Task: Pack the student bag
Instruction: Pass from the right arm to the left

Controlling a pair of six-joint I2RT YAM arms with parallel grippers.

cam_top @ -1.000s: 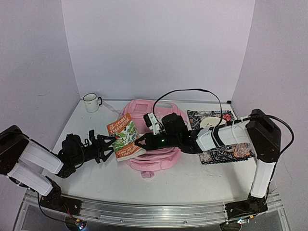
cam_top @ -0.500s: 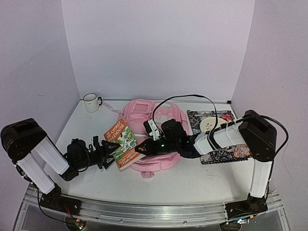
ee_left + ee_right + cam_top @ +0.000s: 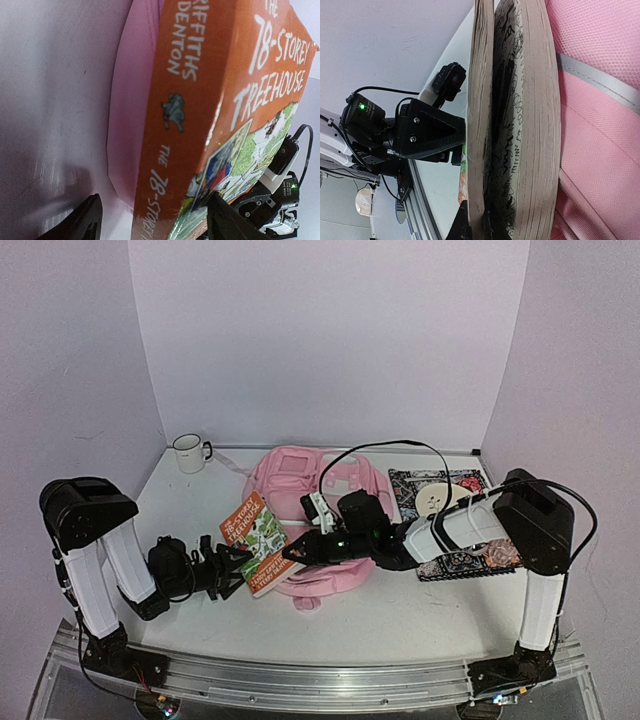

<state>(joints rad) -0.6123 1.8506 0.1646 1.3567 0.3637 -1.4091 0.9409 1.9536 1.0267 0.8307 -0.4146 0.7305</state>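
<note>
student bag: lies flat at mid table, its near left edge under the leaning book.
book: orange paperback, tilted, its spine toward the left arm and its page edges toward the right arm. It rests against the bag's near left side.
left gripper: low on the table, left of the bag, pointing right at the book's spine.
left fingers: set wide and straddling the spine. The outer one stands clear of the book, with bare table between. No grip seen.
bag vs left fingers: pink fabric shows beyond the spine. It is apart from both fingers, with the book in between.
right gripper: over the bag's near left part, pointing left at the page edges.
right fingers: pinched narrow on the front cover and a thin sheaf of pages. The thick remainder splays open toward the bag.
bag vs right fingers: pink fabric with white trim lies just right of the book. Contact with the fingers cannot be told.
mug: far left corner, well apart.
</note>
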